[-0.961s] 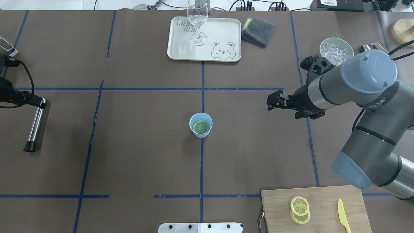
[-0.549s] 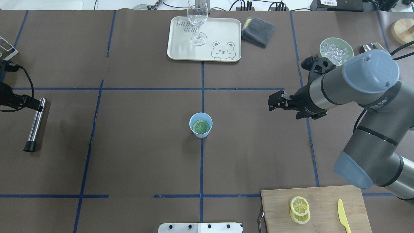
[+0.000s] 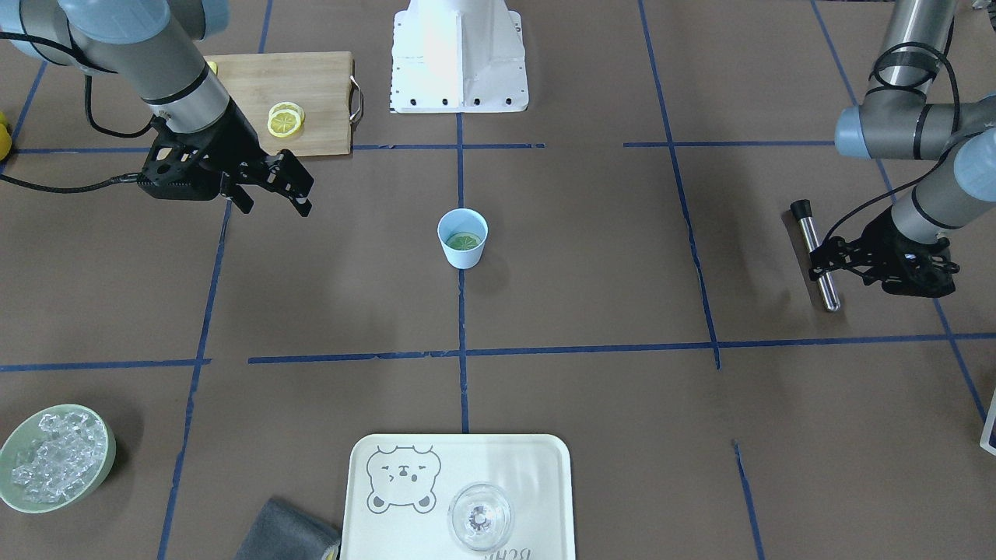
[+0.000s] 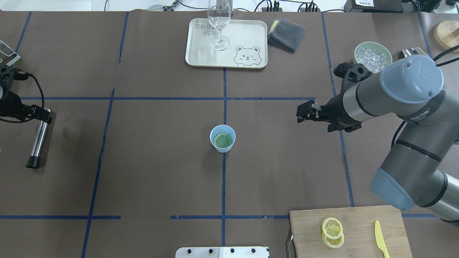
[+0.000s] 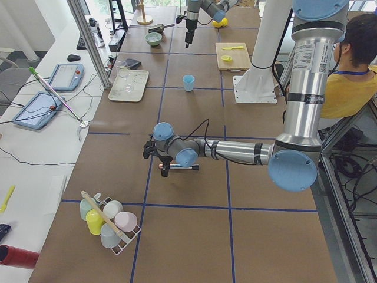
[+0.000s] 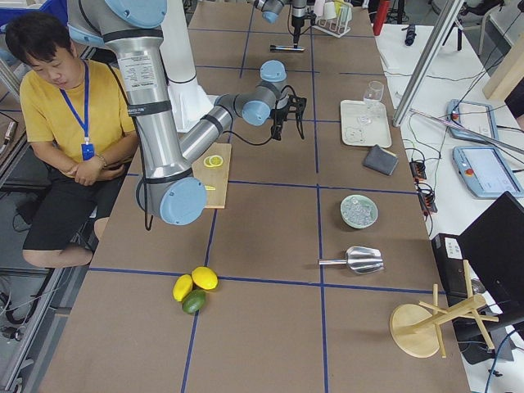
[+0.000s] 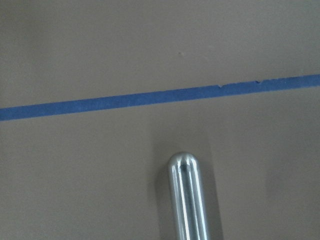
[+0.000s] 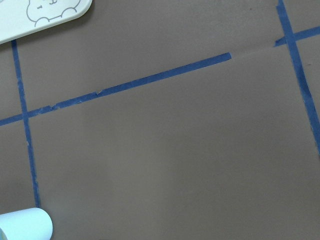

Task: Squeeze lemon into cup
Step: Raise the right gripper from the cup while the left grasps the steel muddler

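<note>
The light-blue cup (image 4: 222, 144) stands upright at the table's middle with one lime slice (image 4: 222, 140) lying flat inside it. It also shows in the front view (image 3: 463, 253), and its rim is in the right wrist view's bottom left corner (image 8: 25, 225). Two lemon slices (image 4: 332, 227) overlap on the wooden cutting board (image 4: 362, 218) at the near right. My right gripper (image 4: 300, 114) hangs open and empty well to the cup's right. My left gripper (image 4: 43, 115) is at the far left, over the upper end of a metal rod (image 4: 38, 139), its fingers apart.
A cream tray (image 4: 247, 36) with a clear stemmed glass (image 4: 218, 25) sits at the far middle, a grey cloth (image 4: 286, 34) beside it. A pale green bowl of ice (image 4: 373, 55) is far right. A yellow plastic knife (image 4: 381, 239) lies on the board.
My left wrist has shifted and turned slightly over the rod's end; the rod has not moved. My right gripper has not moved. Cup and slices are unchanged.
</note>
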Motion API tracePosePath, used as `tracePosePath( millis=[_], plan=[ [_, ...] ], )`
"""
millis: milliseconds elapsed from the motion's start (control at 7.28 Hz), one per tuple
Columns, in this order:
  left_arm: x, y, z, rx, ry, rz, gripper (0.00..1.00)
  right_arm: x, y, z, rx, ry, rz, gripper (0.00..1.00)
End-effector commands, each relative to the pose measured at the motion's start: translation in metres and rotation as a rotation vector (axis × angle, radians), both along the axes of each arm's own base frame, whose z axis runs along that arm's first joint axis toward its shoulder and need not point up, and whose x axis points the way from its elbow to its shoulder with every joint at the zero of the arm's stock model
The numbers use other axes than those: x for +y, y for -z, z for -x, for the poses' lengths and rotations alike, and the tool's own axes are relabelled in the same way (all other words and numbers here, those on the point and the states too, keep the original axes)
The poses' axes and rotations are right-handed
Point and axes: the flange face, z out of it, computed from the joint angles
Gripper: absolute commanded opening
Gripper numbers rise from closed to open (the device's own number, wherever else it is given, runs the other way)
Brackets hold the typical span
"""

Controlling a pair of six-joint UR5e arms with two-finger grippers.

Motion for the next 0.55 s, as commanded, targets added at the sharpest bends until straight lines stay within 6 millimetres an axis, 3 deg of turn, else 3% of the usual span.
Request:
tracePosePath(
  millis=[0,275,412],
  plan=[
    [0.0026,0.0007,-0.0112,0.000,-0.020,-0.002,0.93,0.0014,0.0025,-0.0016,-0.005,0.000,-0.003,1.00],
    [-0.0005,-0.0004,-0.0112,-0.017,-0.009,-0.010,0.77,0.0016,0.0017,-0.0017,-0.004,0.000,-0.002,1.00],
    [-0.0025,-0.0003,-0.0112,-0.026,-0.002,-0.014,0.75,0.0013,0.0010,-0.0014,-0.002,0.000,-0.001,1.00]
  ],
)
